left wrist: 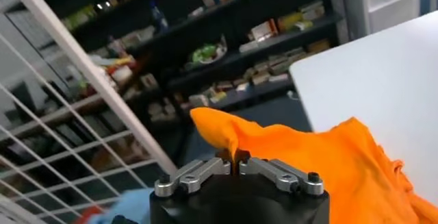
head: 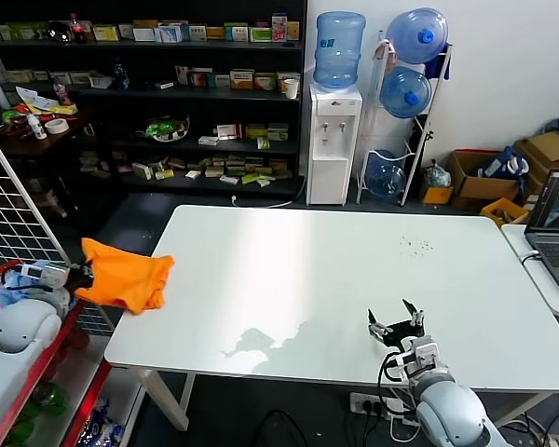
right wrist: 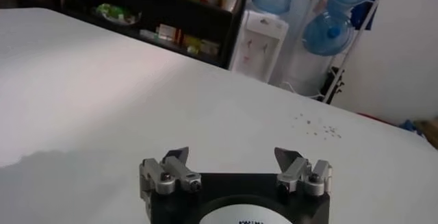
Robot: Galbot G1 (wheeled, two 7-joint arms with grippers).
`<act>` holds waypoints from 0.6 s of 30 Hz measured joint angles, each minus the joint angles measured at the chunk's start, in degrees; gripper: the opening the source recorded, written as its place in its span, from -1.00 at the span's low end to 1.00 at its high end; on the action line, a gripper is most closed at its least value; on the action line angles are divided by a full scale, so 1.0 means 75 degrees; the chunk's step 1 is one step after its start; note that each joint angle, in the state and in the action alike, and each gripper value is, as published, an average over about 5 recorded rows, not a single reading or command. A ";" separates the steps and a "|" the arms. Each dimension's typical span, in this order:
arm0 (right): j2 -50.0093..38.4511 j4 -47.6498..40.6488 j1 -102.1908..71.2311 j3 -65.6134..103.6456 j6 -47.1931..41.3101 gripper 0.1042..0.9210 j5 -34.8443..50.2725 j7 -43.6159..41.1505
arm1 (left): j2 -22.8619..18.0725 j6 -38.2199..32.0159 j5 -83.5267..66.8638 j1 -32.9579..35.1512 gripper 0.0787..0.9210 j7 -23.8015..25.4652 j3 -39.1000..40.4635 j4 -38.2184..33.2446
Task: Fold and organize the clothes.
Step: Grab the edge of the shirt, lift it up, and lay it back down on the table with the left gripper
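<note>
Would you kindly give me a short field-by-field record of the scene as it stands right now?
garment: orange T-shirt, bunched, hanging at the table's left edge
left claw: shut on the T-shirt, beside the table
right claw: open, empty, over the table's near right part
table: white, garment not yet spread on it
folding: not started

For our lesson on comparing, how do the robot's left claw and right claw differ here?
The left claw is shut on the orange T-shirt; the right claw is open and holds nothing. The left claw is beyond the white table's left edge; the right claw is over its near edge. Both are dark, two-fingered.
</note>
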 measured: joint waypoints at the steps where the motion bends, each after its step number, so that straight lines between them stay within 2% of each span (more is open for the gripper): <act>1: 0.0000 0.0000 -0.0005 0.0000 0.0009 0.76 -0.0001 0.0000 | 0.0085 -0.0061 0.0166 -0.0038 -0.89 0.0007 0.0004 0.0062; 10: 0.0078 -0.0009 -0.0017 -0.0011 0.0036 0.76 -0.0045 0.0000 | 0.0599 -0.0319 0.0983 -0.0341 -0.89 -0.0035 0.0228 0.0236; 14: 0.0117 -0.0008 -0.0071 -0.0001 0.0041 0.76 -0.0099 0.0000 | 0.0532 -0.0284 0.1057 -0.0316 -0.89 -0.0119 0.0340 0.0057; 18: 0.0128 0.0005 -0.0153 0.0049 0.0041 0.76 -0.0155 0.0002 | 0.0234 -0.0227 0.1103 -0.0252 -0.89 -0.0199 0.0471 -0.0172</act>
